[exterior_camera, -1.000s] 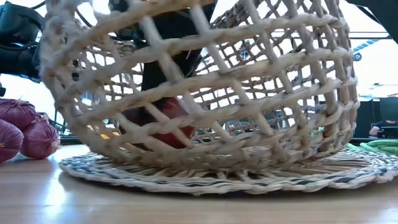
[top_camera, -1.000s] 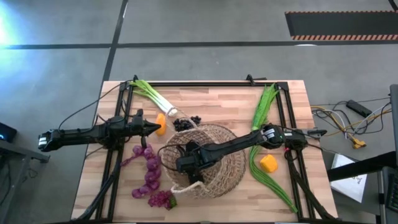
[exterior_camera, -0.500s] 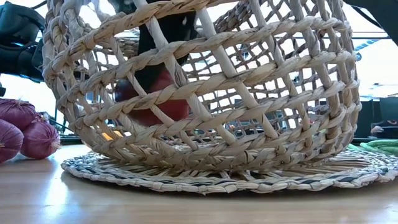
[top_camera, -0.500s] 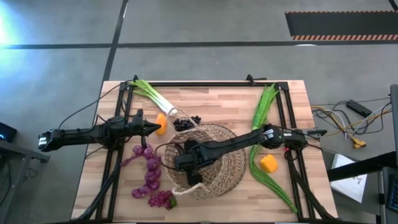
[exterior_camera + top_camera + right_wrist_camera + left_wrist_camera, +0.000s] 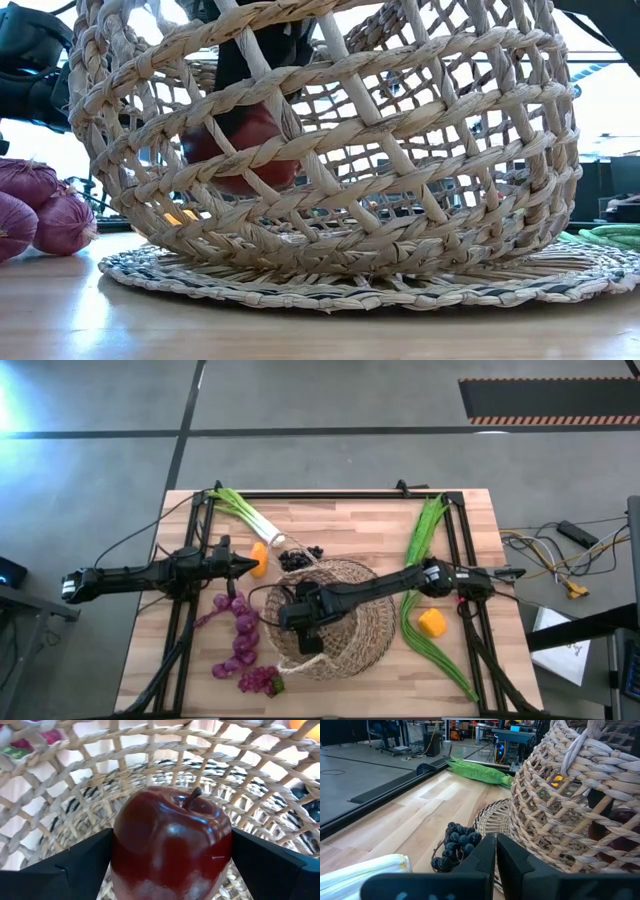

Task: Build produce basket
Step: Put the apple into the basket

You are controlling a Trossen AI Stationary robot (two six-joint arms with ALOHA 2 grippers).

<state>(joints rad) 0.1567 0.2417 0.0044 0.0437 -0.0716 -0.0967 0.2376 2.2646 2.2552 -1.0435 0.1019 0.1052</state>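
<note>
Right wrist view: my right gripper clamps the apple wide inside the basket; released high, I'd expect a bounce.

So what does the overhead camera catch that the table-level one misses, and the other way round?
Only the high view shows both arms whole: the left gripper shut and waiting left of the basket, plus the leek, dark grapes, orange pieces and long green leaves on the table.

Only the low view shows, through the weave, the red apple held above the basket's floor, and the flat woven mat beneath.

Both show the wicker basket, the right gripper reaching inside it, and the purple bunches beside it.
</note>
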